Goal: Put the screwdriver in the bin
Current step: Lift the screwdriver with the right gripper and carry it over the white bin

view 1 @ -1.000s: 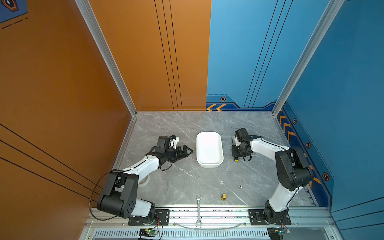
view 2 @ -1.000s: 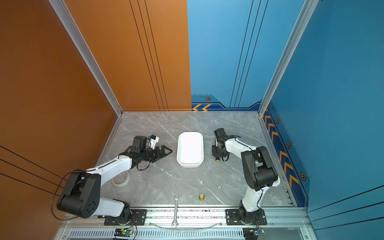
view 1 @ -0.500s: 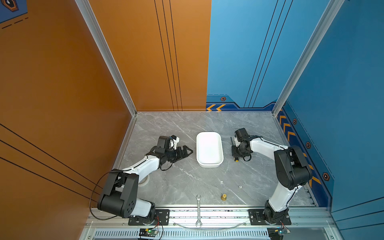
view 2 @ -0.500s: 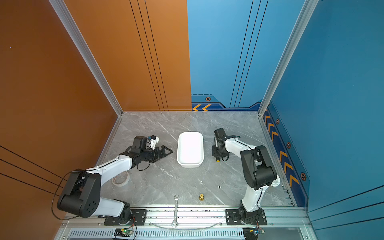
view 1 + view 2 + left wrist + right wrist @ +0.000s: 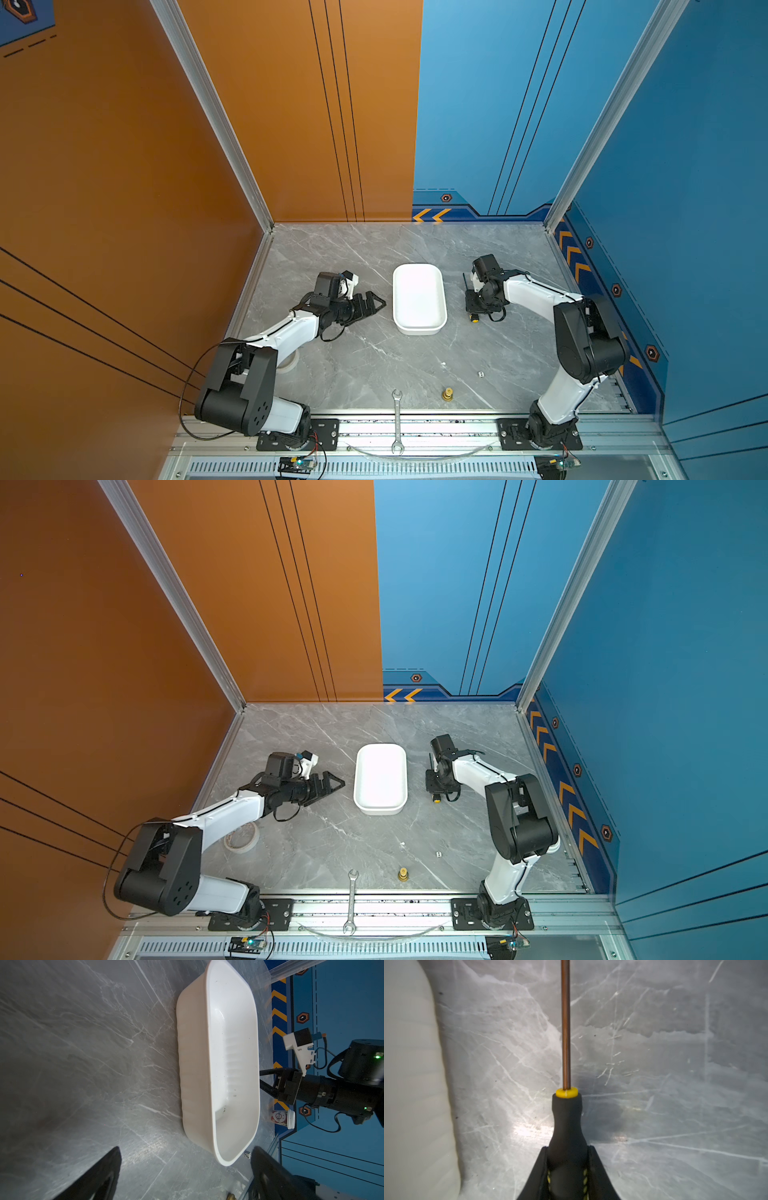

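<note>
The screwdriver [image 5: 566,1124] has a black handle with yellow stripes and a thin shaft. It lies along the right side of the bin [image 5: 411,1084]. My right gripper [image 5: 568,1148] is shut on its handle. In both top views only the yellow butt [image 5: 473,319] and a bit of the shaft [image 5: 431,762] show under the right gripper [image 5: 473,297]. I cannot tell whether the screwdriver is off the table. The white bin [image 5: 419,330] stands empty in the middle. My left gripper [image 5: 380,305] is open, holds nothing and points at the bin's left wall [image 5: 193,1064].
A silver wrench [image 5: 397,419] lies across the front edge, with a small brass piece [image 5: 447,393] and a white die [image 5: 481,374] nearby. A tape roll [image 5: 242,837] lies under the left arm. A small cup [image 5: 282,1119] lies beyond the bin near the right wall.
The right gripper's jaws have drawn shut on the screwdriver handle, with the arm almost in place. The left arm and the bin have not moved.
</note>
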Controlling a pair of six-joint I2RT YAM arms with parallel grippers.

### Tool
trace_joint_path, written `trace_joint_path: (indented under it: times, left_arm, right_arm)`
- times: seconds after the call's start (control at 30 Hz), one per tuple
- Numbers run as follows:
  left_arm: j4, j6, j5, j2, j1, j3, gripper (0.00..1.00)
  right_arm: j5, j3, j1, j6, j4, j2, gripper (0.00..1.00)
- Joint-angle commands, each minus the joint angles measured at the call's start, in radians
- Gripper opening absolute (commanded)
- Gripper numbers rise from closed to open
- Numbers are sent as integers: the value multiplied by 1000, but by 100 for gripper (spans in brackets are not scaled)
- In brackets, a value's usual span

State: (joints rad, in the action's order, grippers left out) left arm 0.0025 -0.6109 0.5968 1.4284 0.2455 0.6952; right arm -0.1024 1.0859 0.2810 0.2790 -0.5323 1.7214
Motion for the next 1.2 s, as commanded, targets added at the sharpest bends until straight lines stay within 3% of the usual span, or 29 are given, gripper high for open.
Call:
trace_joint_path:
  times: [0.0,0.23,0.4,0.6,0.77,1.17]
  left_arm:
    - [-24,13,7,-3,8,22,98]
    - [-25,13,9,-6,8,22,98]
    - [-18,11,11,-11,8,22,98]
    - [-3,9,13,-13,8,11,98]
    - [3,12,17,-8,3,8,98]
    - [-20,46,11,-33,-25,-12,98]
  right_arm:
    - [-30,21,-8,16,-49,-94,0]
    - [-129,39,-1,55,-68,-223,0]
    - [-268,40,53,130,-1,-294,0]
    - [-339,27,163,254,129,-283,0]
    - [-328,33,236,331,183,-209,0]
    - [-118,68,326,446,153,-91,0]
